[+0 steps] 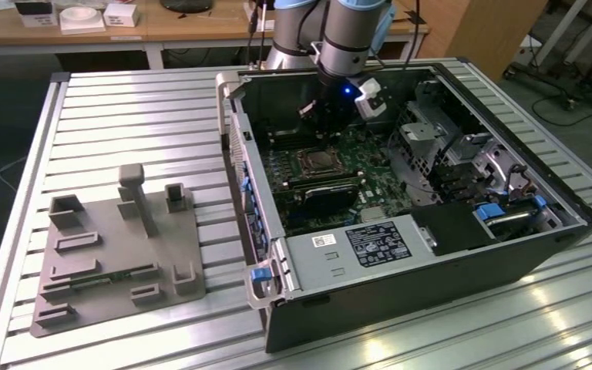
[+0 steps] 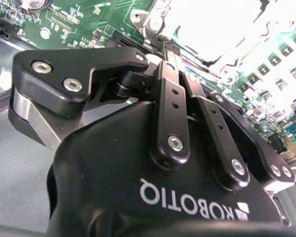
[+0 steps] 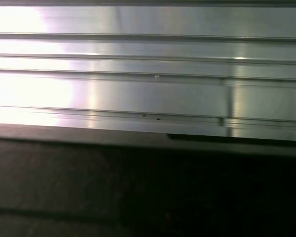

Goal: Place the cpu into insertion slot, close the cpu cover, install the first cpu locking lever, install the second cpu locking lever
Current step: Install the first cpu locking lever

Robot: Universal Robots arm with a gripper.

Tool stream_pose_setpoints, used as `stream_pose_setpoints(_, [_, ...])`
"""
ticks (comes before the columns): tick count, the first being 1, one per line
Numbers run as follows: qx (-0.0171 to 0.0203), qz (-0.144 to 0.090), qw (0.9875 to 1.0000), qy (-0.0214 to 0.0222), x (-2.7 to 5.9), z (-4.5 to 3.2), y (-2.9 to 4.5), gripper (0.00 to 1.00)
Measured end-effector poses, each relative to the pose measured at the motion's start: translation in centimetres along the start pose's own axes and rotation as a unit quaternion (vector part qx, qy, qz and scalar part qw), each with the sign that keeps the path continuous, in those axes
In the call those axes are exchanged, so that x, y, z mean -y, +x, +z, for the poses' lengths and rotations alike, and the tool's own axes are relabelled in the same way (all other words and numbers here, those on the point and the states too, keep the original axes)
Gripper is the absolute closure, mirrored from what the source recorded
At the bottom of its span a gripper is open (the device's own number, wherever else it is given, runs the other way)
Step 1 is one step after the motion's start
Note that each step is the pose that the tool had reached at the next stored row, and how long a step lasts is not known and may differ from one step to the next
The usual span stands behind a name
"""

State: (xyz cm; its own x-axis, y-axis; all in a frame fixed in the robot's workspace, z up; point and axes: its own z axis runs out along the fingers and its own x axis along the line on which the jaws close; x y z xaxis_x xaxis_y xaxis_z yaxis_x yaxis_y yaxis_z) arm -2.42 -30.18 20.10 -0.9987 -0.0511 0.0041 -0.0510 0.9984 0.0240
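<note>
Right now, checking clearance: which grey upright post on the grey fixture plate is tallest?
The block-topped grey post; its slimmer neighbour stands clearly shorter.

Lab: slatted aluminium table [image 1: 121, 116], open computer [image 1: 399, 308].

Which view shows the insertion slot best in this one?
The exterior view: the insertion slot sits whole on the green board, near the pincer. The second wrist view catches it glare-washed beyond the pincer. The first wrist view faces metal slats.
</note>
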Motion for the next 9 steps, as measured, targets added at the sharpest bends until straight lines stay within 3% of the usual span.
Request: stream_pose_setpoints(9, [0.0000,0.000,1.0000,0.0000,0.30,0.04,0.01,0.89])
